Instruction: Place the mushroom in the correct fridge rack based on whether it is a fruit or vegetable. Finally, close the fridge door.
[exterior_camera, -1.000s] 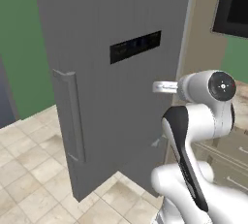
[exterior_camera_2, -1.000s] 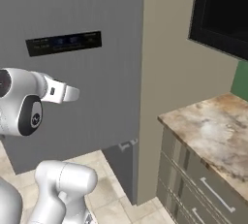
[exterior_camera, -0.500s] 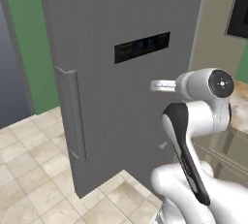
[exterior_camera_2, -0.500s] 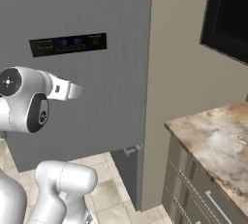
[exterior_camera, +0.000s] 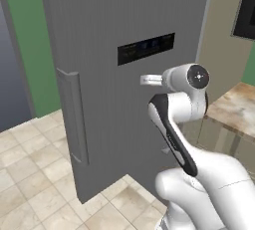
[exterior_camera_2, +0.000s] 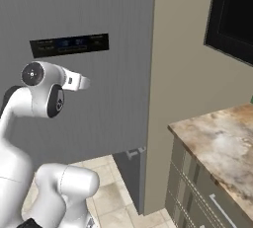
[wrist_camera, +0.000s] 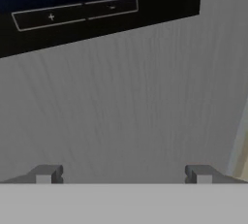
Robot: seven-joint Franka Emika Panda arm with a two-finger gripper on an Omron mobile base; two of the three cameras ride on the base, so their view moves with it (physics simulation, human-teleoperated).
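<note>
- Kitchen scene: beige tiled floor (exterior_camera: pixel 30 184), green wall (exterior_camera: pixel 27 35) at 9 o'clock, and a marble-topped counter (exterior_camera_2: pixel 222 143) at 4 o'clock in the right base view.
- Front and centre is the fridge door (exterior_camera: pixel 114 20), a tall flat grey panel with a fine vertical grain.
- It carries a small black display (exterior_camera: pixel 146 49), and a vertical grey bar handle (exterior_camera: pixel 72 117) sits at 8 o'clock in the left base view.
- Hand view gives what the others don't: plus and minus keys and faint digits on the display (wrist_camera: pixel 72 9).
- The tool (wrist_camera: pixel 123 174) has its two fingertips spread wide apart, nothing between them, facing the door just under the display.
- Right base view adds a dark wall panel (exterior_camera_2: pixel 232 17) at 2 o'clock.
</note>
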